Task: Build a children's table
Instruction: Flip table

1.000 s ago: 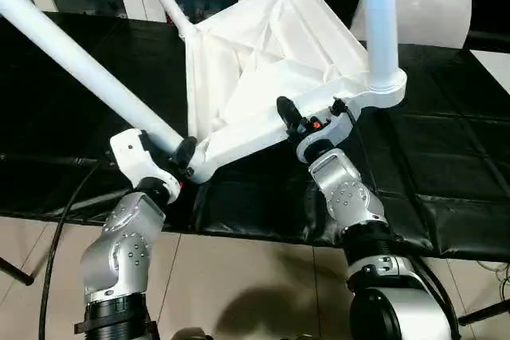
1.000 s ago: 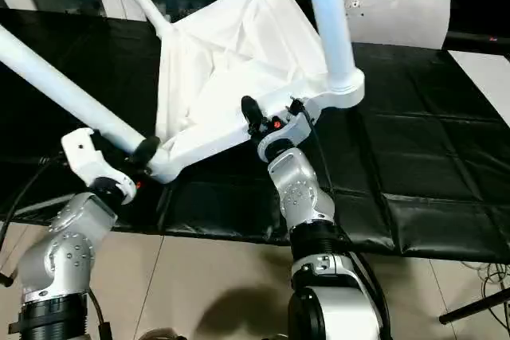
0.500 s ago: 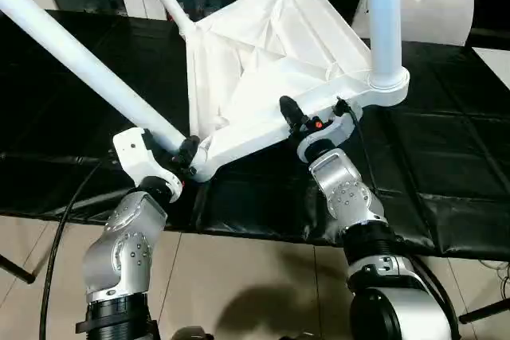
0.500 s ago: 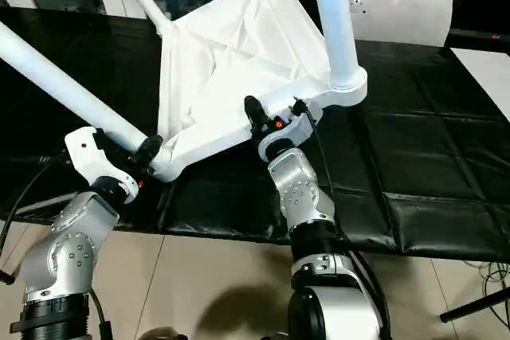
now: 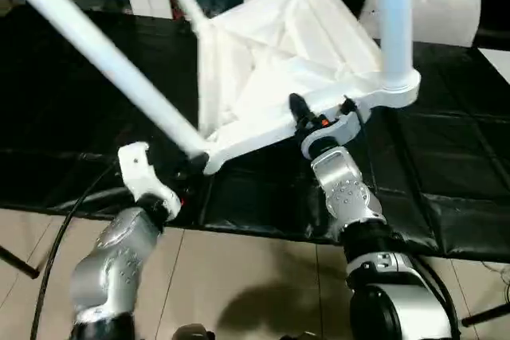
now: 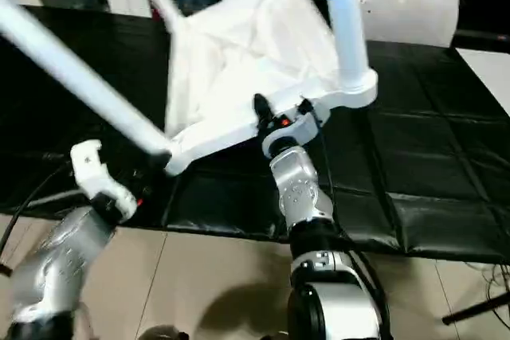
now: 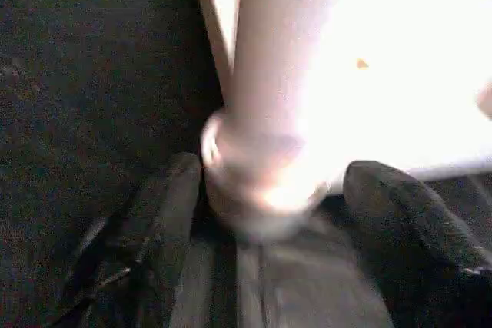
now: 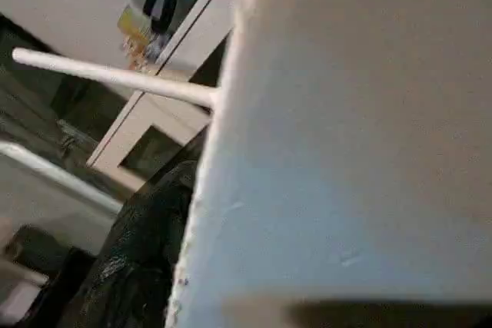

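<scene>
Tabletop (image 5: 271, 77) hangs tilted above the black surface (image 5: 446, 173), legs (image 5: 103, 53) in its sockets. Right gripper (image 5: 319, 121) pinches its rim; left fingers (image 7: 165, 213) apparently spread around a corner socket. Rotate slowly, keeping the right gripper's hold.

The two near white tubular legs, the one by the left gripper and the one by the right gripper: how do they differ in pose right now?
The left-side white tubular leg slants steeply away up toward the left, while the right-side white tubular leg stands nearly upright. The left gripper's fingers flank the left leg's socket end; the right gripper sits on the white ribbed plastic tabletop edge beside the right leg. Both are seated in corner sockets.
</scene>
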